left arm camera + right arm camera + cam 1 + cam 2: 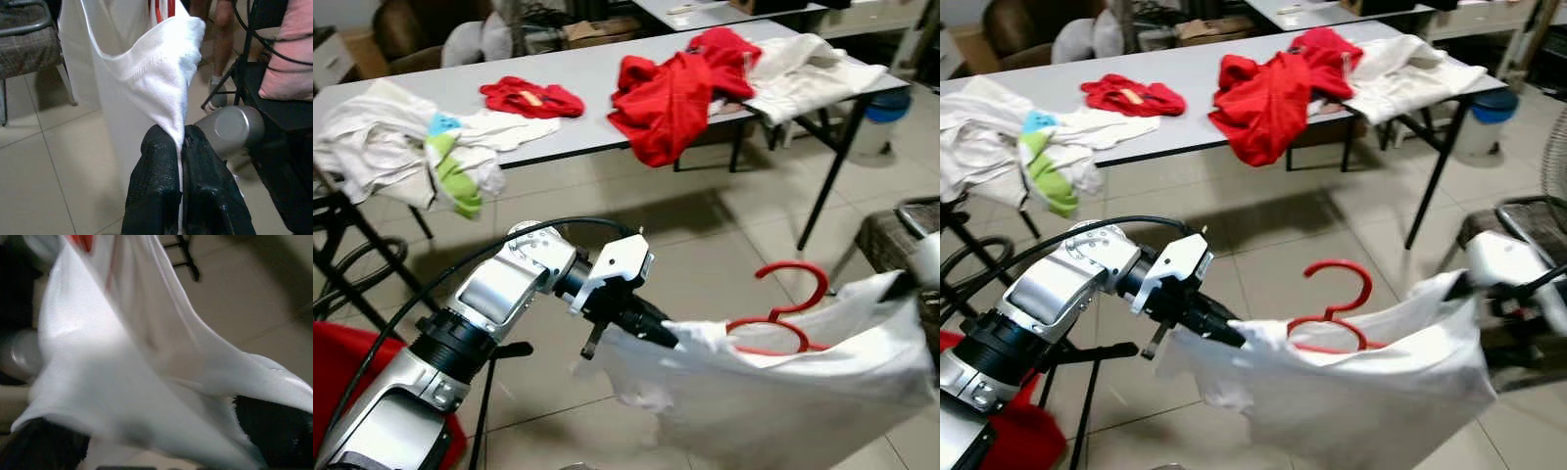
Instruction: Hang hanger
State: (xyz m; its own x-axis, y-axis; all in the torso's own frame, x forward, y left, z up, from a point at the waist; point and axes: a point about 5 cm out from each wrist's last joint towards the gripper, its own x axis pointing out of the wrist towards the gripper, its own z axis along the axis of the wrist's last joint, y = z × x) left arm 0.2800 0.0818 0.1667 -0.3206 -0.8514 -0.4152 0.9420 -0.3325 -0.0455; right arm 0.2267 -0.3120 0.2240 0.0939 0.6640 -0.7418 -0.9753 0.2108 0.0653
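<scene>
While only the left gripper pinches the white shirt in clamped jaws, keep it taut so the red hanger stays seated.

Open floor before cluttered table

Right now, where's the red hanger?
In the left eye view the red hanger sits inside the white garment, hook poking up, stretched between the left hand and the right hand, over the tiled floor.
</scene>
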